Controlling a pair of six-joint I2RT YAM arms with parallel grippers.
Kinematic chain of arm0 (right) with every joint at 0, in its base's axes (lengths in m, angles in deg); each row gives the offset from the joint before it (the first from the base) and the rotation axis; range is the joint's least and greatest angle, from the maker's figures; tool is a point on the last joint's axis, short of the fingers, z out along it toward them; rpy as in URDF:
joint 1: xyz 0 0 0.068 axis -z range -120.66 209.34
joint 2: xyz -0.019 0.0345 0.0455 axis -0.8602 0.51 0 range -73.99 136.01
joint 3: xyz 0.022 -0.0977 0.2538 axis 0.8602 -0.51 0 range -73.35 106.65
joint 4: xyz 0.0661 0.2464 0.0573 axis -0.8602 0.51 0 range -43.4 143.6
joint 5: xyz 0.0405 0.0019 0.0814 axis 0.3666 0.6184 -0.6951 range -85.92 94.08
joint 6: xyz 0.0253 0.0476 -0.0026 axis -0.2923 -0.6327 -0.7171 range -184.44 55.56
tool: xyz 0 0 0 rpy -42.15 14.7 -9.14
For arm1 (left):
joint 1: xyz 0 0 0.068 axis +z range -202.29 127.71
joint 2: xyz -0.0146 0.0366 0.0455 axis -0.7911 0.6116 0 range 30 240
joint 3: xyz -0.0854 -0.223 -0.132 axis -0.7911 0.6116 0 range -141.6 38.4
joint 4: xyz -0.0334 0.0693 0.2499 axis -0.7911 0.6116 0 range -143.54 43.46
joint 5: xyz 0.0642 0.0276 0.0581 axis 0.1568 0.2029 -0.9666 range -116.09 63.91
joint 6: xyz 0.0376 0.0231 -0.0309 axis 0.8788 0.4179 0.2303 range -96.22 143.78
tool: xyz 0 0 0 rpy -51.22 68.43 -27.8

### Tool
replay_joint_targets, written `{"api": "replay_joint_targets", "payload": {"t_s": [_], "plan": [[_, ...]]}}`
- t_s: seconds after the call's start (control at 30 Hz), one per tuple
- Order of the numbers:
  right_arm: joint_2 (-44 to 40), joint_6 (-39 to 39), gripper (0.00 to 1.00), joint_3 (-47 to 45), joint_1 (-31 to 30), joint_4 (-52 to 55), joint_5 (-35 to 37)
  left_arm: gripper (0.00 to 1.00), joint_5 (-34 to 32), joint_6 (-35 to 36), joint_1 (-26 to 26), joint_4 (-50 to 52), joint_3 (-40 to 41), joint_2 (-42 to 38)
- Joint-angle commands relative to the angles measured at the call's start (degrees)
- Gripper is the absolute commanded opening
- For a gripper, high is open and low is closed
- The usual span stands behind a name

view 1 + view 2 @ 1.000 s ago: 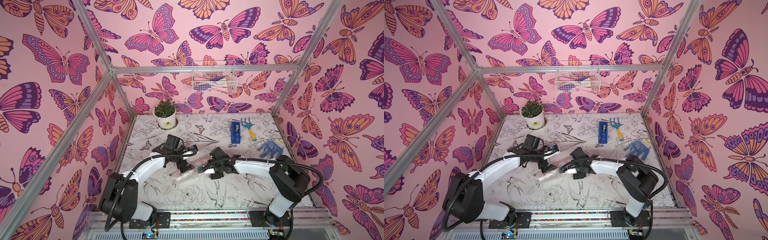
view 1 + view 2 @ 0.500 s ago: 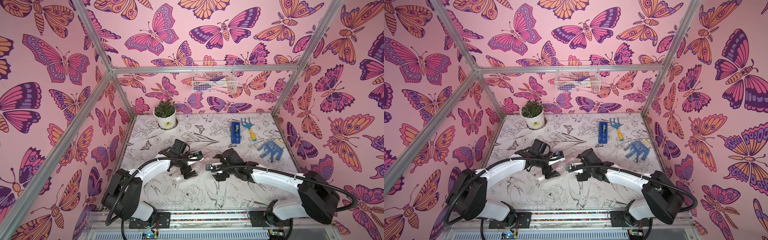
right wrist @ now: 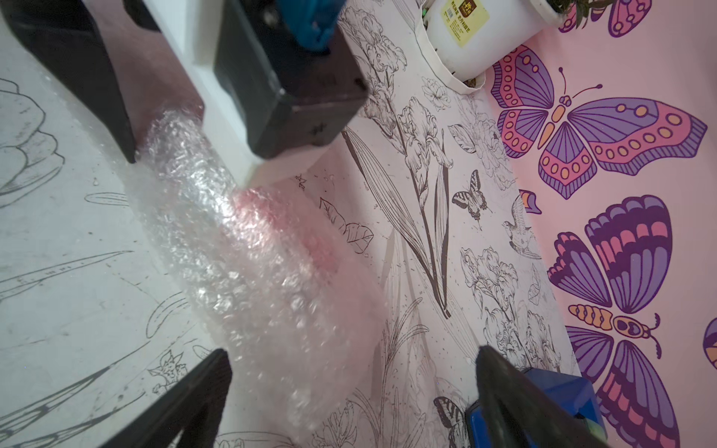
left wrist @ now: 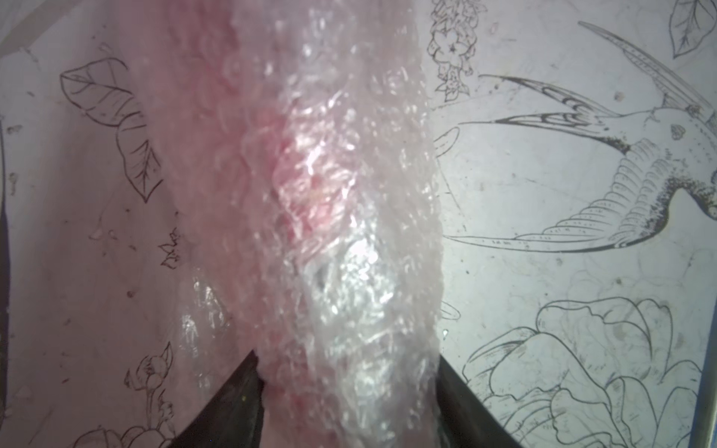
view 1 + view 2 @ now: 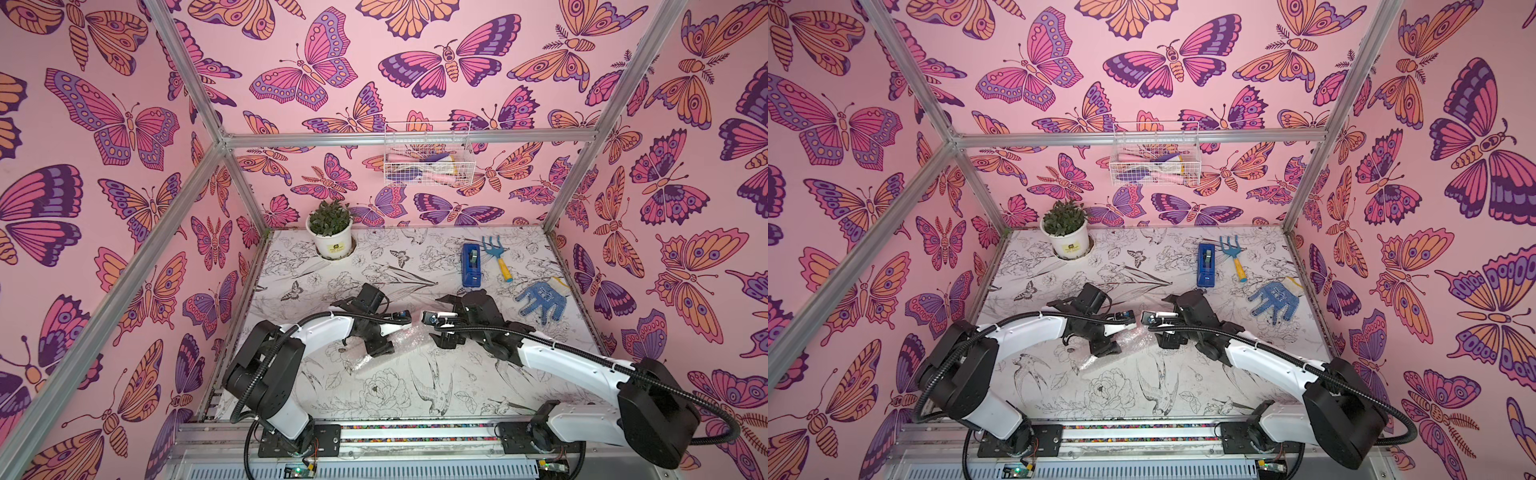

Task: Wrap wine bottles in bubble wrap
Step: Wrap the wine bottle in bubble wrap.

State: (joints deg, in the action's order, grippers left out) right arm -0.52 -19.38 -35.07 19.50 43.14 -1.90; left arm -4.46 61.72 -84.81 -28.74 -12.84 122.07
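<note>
The bubble wrap (image 5: 399, 344) (image 5: 1128, 345) lies on the table as a whitish-pink rolled tube between my two arms. The wine bottle shows only as a red tint (image 4: 306, 186) (image 3: 271, 217) through the film. My left gripper (image 5: 380, 348) (image 5: 1106, 348) (image 4: 346, 355) is closing on the roll, with a finger at each side. At the roll's other end, my right gripper (image 5: 446, 338) (image 5: 1169, 340) (image 3: 352, 350) stands open. The roll's end lies by one of its fingers, and the printed table shows between the jaws.
At the back left stands a potted plant (image 5: 330, 232) (image 3: 461, 38). A blue tape dispenser (image 5: 471, 266), a small blue rake (image 5: 496, 253) and a blue dotted glove (image 5: 540, 297) lie at the back right, close behind my right gripper. A wire basket (image 5: 426, 160) hangs on the rear wall.
My left gripper has partly closed from wide open around the roll. My right arm has swung out to the right, and its gripper has opened wider at the roll's far end.
</note>
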Motion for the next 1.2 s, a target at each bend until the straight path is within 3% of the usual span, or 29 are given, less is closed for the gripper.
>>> {"api": "replay_joint_targets", "payload": {"t_s": [0.0, 0.13, 0.37, 0.53, 0.73, 0.87, 1.07, 1.17], "plan": [[1.15, 1.48, 0.99, 1.65, 0.35, 3.70, -3.20, 0.52, 4.42, 3.54, -1.30, 7.03, -1.49, 1.89], [1.56, 4.83, 0.99, 0.89, 0.10, 4.75, -10.17, 0.49, 7.16, 6.56, -1.17, 14.39, -5.79, 6.05], [5.81, 7.51, 0.99, 2.27, -4.10, 7.58, -9.99, 0.46, 10.55, 12.28, 0.16, 34.98, -21.32, 23.04], [10.80, 8.55, 0.99, 4.20, -4.90, 7.76, -7.24, 0.46, 9.47, 14.30, 0.82, 39.95, -27.29, 28.85], [18.98, 11.70, 0.98, 7.48, -4.81, 8.33, -2.55, 0.49, 8.33, 16.27, 2.01, 40.24, -29.36, 29.59], [23.27, 12.57, 0.89, 10.14, -4.84, 11.42, -0.92, 0.54, 7.54, 16.99, 2.45, 40.13, -31.02, 29.54], [25.57, 12.10, 0.71, 11.48, -4.74, 17.55, 0.21, 0.72, 8.60, 16.39, 4.56, 35.14, -31.43, 25.09], [25.49, 11.61, 0.51, 11.38, -4.73, 19.24, 0.16, 0.84, 9.07, 14.42, 6.54, 27.87, -28.76, 19.40]]}}
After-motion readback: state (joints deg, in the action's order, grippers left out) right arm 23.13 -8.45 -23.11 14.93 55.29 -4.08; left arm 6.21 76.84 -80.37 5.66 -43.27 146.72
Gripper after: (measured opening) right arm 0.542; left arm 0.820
